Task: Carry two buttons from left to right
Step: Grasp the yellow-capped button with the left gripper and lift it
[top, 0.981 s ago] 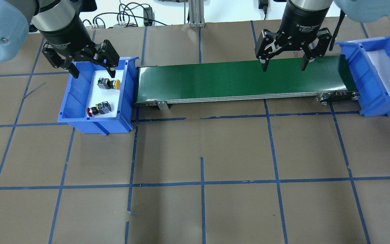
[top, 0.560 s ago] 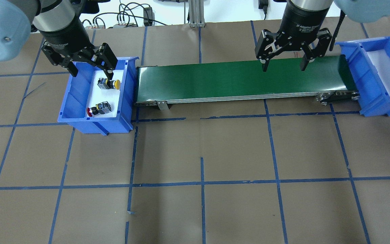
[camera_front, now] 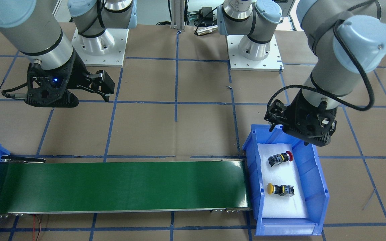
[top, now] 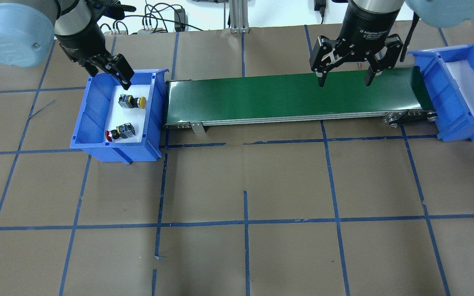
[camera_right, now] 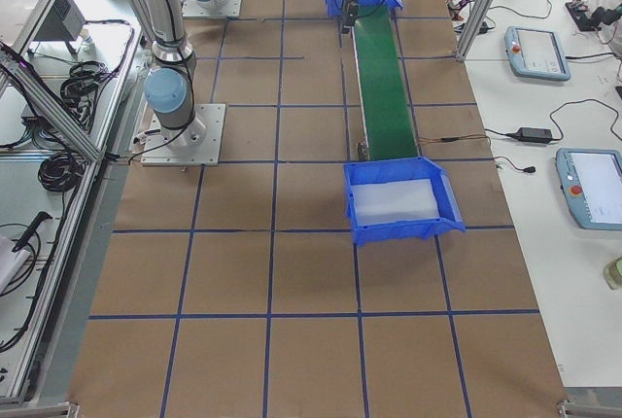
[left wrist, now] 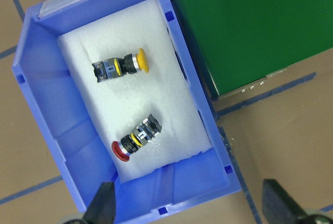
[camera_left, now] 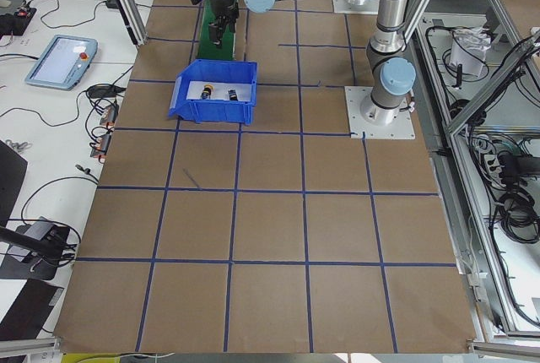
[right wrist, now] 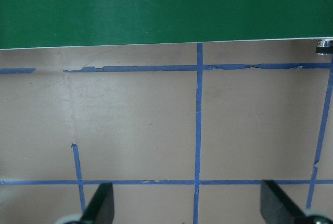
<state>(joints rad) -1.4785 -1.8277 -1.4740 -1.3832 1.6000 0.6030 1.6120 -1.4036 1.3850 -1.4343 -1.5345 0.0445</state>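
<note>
1. Table (top: 245, 255): brown paper cover with a blue tape grid. It carries every item below.
2. Green conveyor belt (top: 290, 96): runs between the two bins. Nothing lies on it.
3. Right blue bin (top: 463, 125): stands at the belt's right end, lined in white. No button is in it.
4. Left blue bin (top: 113, 149): stands at the belt's left end, with a white foam pad (top: 128, 117) on its floor. Both buttons are in here.
5. Right gripper (top: 345, 82): hangs above the belt's right-hand stretch, jaws apart, holding nothing.
6. Left gripper (left wrist: 192, 203): hovers over the left bin, jaws apart, holding nothing. Its wrist camera looks down on both buttons.
7. Yellow button (top: 132, 101): lies on its side on the foam with its cap toward the belt. It is the farther of the two from the left gripper.
8. Red button (top: 119, 132): lies on its side near the bin's front wall with its cap away from the belt, apart from the yellow one.

Status: this looks like the approach to the first pick, with neither button moved yet.

Next move, as judged: centre the left gripper over one button, probably the yellow. Turn the jaws to straddle its block body, descend between the bin walls and close. Then lift clear of the rim and set it on the belt.
</note>
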